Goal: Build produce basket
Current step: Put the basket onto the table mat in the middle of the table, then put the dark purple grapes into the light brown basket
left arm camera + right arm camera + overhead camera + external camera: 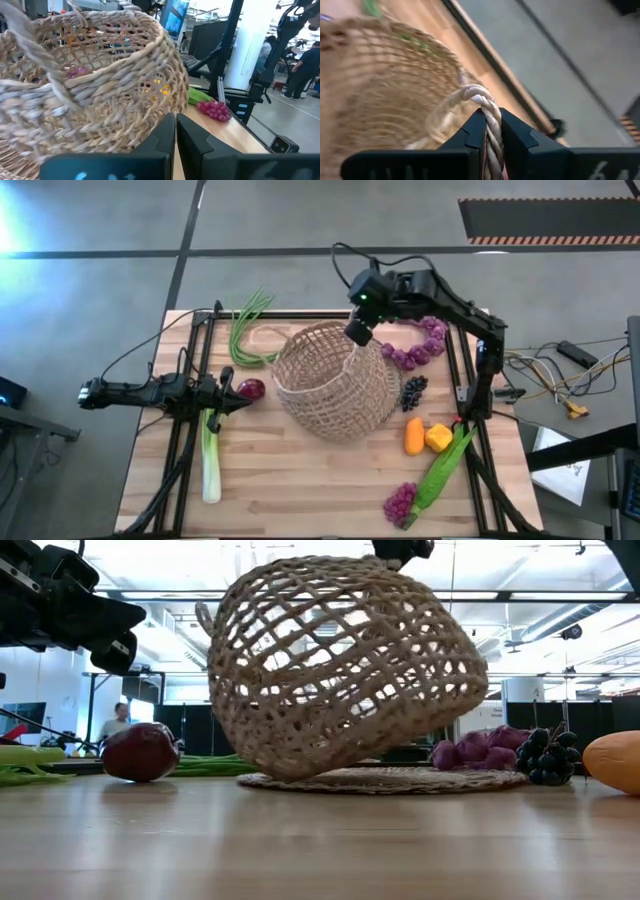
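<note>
— Where is the basket [335, 383] sitting?
— It is tilting mid-surface, leaning on the flat woven disc [385, 780].
— Who is holding it?
— The right hand [492, 132] is pinching its loop handle [487, 112] between its fingers.
— And the left hand [228, 392]?
— Clenched on nothing, hovering beside the red onion [251, 389], above the leek [211, 463].

Tan net-weave basket [335, 385], purple grapes [400, 502]
</note>
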`<state>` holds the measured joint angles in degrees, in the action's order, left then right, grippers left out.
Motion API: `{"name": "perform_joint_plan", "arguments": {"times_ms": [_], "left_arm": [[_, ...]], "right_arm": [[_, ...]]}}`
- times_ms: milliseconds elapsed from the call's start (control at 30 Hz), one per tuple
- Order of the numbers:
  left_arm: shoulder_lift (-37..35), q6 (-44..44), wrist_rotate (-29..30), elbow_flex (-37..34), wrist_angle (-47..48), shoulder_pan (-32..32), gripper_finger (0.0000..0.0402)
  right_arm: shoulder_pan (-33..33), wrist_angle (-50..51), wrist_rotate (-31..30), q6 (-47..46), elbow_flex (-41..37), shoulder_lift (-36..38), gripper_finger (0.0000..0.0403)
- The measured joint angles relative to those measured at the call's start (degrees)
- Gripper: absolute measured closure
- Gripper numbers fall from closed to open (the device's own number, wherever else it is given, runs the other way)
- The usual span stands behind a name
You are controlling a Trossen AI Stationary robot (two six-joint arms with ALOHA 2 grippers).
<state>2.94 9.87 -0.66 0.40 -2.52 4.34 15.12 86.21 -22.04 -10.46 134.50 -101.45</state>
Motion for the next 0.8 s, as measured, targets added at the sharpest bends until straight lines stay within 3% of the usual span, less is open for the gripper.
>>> {"name": "perform_joint_plan", "arguments": {"times_ms": [200, 500, 600, 800], "left_arm": [[0.03, 0.00, -0.01, -0.01, 0.03, 0.01, 0.0402], [-0.01, 0.01, -0.01, 0.00, 0.03, 0.02, 0.0402], [0.02, 0.00, -0.01, 0.00, 0.07, 0.00, 0.0402], [0.03, 0.00, 0.01, 0.00, -0.02, 0.02, 0.0402]], "right_arm": [[0.15, -0.25, -9.16, 9.12, 0.00, -0.01, 0.0320], [0.19, -1.25, -20.03, 17.31, 0.00, 0.26, 0.0291], [0.15, -1.20, -23.03, 17.83, 0.00, 0.28, 0.0283], [-3.92, 2.71, -22.92, 11.47, 0.02, 3.00, 0.0280]]}}
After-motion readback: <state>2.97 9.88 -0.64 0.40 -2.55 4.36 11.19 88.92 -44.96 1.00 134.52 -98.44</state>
